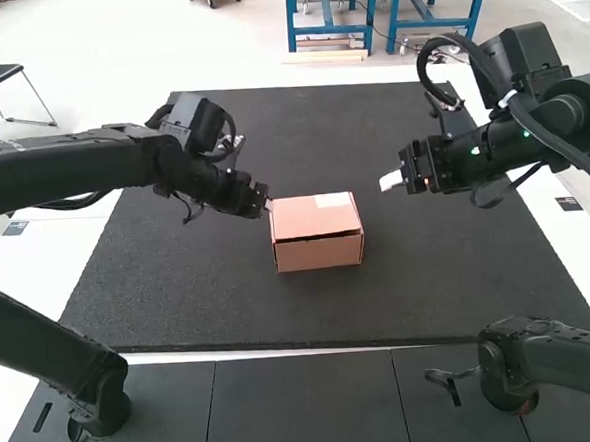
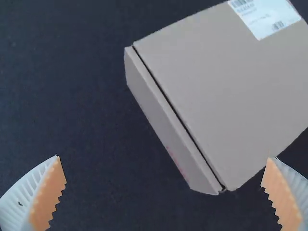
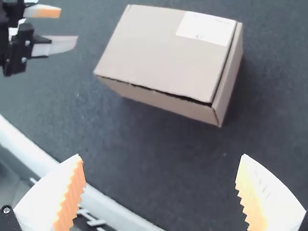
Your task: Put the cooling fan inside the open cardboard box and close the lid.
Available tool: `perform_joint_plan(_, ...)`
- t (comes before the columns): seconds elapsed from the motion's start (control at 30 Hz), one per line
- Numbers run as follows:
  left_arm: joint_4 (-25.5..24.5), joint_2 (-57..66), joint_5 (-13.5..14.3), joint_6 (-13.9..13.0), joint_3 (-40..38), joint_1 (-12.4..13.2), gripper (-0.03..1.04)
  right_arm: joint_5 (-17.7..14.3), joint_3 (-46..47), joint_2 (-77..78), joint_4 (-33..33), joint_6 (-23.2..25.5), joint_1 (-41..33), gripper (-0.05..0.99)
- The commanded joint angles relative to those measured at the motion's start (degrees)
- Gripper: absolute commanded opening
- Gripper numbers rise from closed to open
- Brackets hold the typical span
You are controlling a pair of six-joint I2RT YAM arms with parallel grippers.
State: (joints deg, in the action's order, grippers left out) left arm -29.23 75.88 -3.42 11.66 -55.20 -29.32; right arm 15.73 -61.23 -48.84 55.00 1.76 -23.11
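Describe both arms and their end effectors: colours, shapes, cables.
The left arm and right arm are black and tubular, with looping black cables. The left end effector and right end effector have white ribbed fingers with orange sawtooth pads. Small green lights dot the right arm.

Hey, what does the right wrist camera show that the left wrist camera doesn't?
Right wrist view adds: the left gripper, open, apart from the cardboard box off one of its corners, and the table's pale edge strip.
Left wrist view adds: a close look at the box wall on the left arm's side, with a faint reddish mark.
Both share: the box with its lid shut, its white label, the black mat, and that arm's own gripper open, the right gripper included.
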Motion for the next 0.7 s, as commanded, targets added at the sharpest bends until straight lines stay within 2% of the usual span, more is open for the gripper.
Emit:
perform_joint_plan(0.0, -0.4, -4.4, 1.2, -0.5, -1.3, 2.7, 0.96, 0.4, -1.1, -0.4, -2.1, 0.8, -0.2, 0.71)
perform_joint_plan(0.1, -0.5, -7.3, 1.9, -0.7, -0.3, 5.6, 0.96, -0.7, 0.8, -0.3, -3.9, 1.4, 0.0, 0.71)
perform_joint_plan(0.17, 0.1, -9.1, 2.1, -0.9, 0.9, 7.7, 0.96, -2.4, 1.8, -0.2, -6.2, 2.3, 0.0, 0.71)
perform_joint_plan(0.27, 2.5, -12.2, 2.1, -2.8, 3.9, 11.0, 0.96, -5.9, 4.1, -0.3, -11.8, 4.0, 0.2, 0.71)
perform_joint_plan(0.4, 10.0, -17.6, 2.1, -6.7, 9.4, 15.3, 0.96, -11.1, 8.3, 0.0, -20.5, 4.0, 0.2, 0.71)
perform_joint_plan(0.47, 14.2, -20.2, 2.0, -9.0, 13.0, 17.3, 0.96, -16.7, 10.4, 0.3, -26.4, 5.3, 0.2, 0.74)
perform_joint_plan(0.5, 16.5, -21.6, 1.9, -9.6, 14.9, 18.0, 0.96, -18.3, 11.3, 0.6, -28.9, 6.0, 0.2, 0.75)
perform_joint_plan(0.6, 22.7, -26.4, 2.1, -9.6, 20.0, 19.9, 0.96, -22.3, 13.7, 0.9, -35.1, 6.6, 0.4, 0.82)
perform_joint_plan(0.67, 25.9, -29.6, 2.2, -9.6, 22.9, 20.9, 0.96, -22.4, 15.3, 0.9, -37.8, 6.6, 0.8, 0.83)
